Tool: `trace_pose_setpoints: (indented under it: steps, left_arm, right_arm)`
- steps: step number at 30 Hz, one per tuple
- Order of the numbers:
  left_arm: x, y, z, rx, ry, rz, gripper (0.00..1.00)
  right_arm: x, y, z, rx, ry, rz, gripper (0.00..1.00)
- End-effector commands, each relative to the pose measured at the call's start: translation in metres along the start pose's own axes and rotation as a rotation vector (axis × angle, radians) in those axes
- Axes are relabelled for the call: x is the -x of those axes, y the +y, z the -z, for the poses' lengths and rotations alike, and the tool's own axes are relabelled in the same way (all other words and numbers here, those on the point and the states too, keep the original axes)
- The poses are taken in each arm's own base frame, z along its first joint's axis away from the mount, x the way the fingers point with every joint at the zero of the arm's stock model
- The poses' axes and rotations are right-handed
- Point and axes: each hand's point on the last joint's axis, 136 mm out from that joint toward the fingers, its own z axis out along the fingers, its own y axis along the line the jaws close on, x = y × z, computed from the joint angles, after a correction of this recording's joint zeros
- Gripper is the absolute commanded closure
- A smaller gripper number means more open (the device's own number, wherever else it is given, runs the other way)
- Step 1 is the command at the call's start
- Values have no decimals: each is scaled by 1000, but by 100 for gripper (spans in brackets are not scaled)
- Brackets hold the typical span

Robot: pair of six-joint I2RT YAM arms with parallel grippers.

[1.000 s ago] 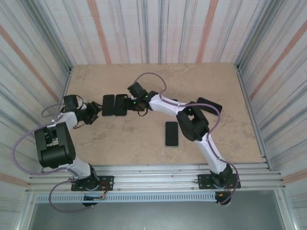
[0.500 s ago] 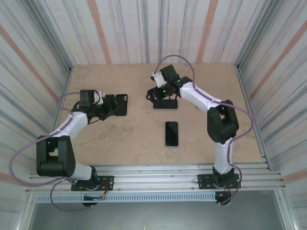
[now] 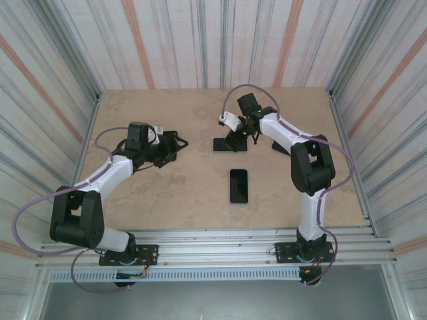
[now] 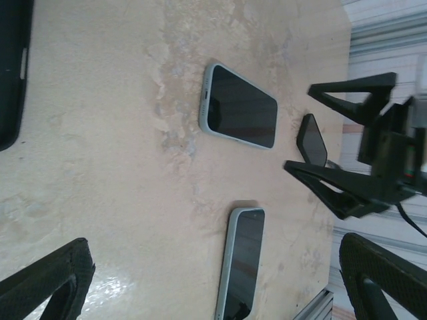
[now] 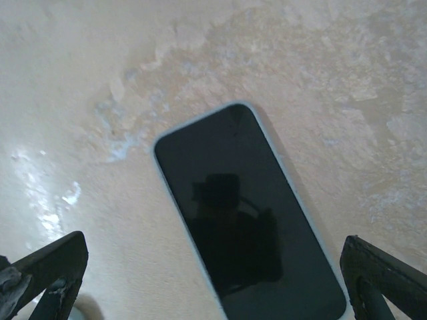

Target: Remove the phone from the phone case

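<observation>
beige tabletop (image 5: 100,67), phone (image 5: 247,220) under spread right pincer (image 5: 213,270)

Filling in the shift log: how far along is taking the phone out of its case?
Done, it seems: the phone lies face up on the table under the right gripper, apart from the black case beside the left gripper. In hand: nothing, both grippers are open. Left: probably only to back both grippers away.

high rear overhead; two low wrist views toward the same phone (image 5: 247,227)
</observation>
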Motion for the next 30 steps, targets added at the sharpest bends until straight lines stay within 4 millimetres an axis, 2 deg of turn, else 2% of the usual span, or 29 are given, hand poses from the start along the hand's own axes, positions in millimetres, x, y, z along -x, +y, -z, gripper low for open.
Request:
trace_pose_setpoints:
  steps: [1, 8, 17, 27, 30]
  left_arm:
    - [2, -16, 0, -31, 9, -7, 2]
    - [-6, -19, -3, -31, 36, -4, 2]
    - [-7, -19, -7, -32, 65, -12, 2]
    - [-5, -22, -12, -32, 96, -41, 2]
    - [-5, -21, -15, -33, 109, -41, 2]
  right_arm:
    - [-20, -8, -16, 30, 61, 99, 1]
    - [-26, -23, -34, 34, 74, 125, 1]
    - [-27, -17, -54, 109, 76, 138, 1]
    - [-24, -13, -64, 171, 89, 180, 1]
    - [-30, -11, -70, 176, 117, 204, 1]
